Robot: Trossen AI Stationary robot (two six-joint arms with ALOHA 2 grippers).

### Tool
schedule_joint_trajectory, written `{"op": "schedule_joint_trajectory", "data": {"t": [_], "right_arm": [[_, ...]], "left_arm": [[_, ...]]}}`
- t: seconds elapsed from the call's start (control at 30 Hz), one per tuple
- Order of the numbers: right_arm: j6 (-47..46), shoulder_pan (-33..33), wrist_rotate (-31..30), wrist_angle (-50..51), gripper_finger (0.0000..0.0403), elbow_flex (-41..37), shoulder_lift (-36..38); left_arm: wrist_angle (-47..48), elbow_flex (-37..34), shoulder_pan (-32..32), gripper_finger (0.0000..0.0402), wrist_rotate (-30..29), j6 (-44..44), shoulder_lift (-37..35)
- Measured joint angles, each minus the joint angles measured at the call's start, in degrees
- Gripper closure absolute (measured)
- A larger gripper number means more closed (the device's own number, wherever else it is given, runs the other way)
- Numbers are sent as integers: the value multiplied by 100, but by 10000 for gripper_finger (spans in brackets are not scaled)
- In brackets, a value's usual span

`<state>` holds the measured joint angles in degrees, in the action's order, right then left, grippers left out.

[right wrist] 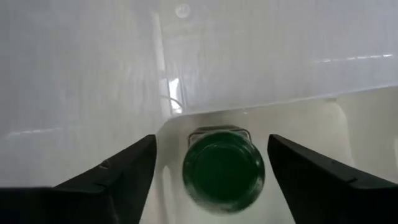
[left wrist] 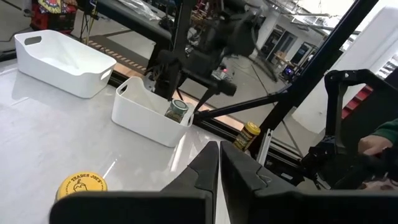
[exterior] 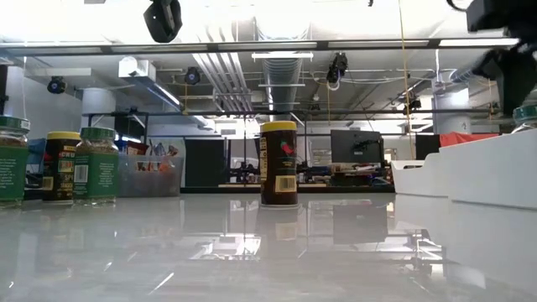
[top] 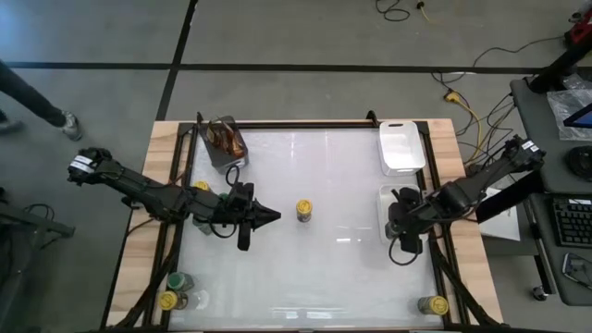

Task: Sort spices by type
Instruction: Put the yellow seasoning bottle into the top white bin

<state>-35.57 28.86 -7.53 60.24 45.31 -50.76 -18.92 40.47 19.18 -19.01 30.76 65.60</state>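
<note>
A green-lidded spice jar (right wrist: 224,168) stands upright on its base inside the near white tray (right wrist: 348,124) at the table's right side. My right gripper (right wrist: 211,140) hangs above it, pointing steeply down, open, with a finger on either side of the lid and a gap to each. In the left wrist view the same jar (left wrist: 176,111) shows in that tray (left wrist: 146,112). A yellow-lidded jar (top: 303,210) stands at the table's middle. My left gripper (top: 270,217) is held above the table just left of it, shut and with nothing in it.
A second white tray (top: 400,148) sits at the far right. A grey cup of brown sticks (top: 225,139) stands at the far left. Two jars (top: 178,282) cluster at the near left corner, another yellow-lidded one (top: 433,304) stands at the near right, and one yellow lid (top: 201,186) shows beside my left arm.
</note>
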Motion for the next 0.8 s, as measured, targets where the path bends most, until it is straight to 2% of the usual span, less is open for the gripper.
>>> {"op": "schedule_joint_trajectory", "data": {"t": [0.1, 0.27, 0.4, 0.6, 0.73, 0.8], "right_arm": [[-1, 0, -65, 316, 86, 404, -9], [-59, -4, -855, 363, 68, 1110, -225], [-42, -43, -1348, 194, 50, 1609, -774], [-234, -307, -1507, -781, 42, 2074, -1850], [-67, -472, -1490, -1635, 42, 2282, -2567], [99, -576, -1356, -1743, 42, 2423, -2919]], "left_arm": [[-18, 0, 0, 401, -2, 15, 0], [-212, 0, 0, 401, -2, 123, 0], [-247, 1, 0, 401, -2, 270, 0], [-394, 2, 0, 401, -2, 935, 0], [-623, 4, -1, 401, 1, 1376, 0], [-699, 4, 0, 401, 21, 1555, -4]]}}
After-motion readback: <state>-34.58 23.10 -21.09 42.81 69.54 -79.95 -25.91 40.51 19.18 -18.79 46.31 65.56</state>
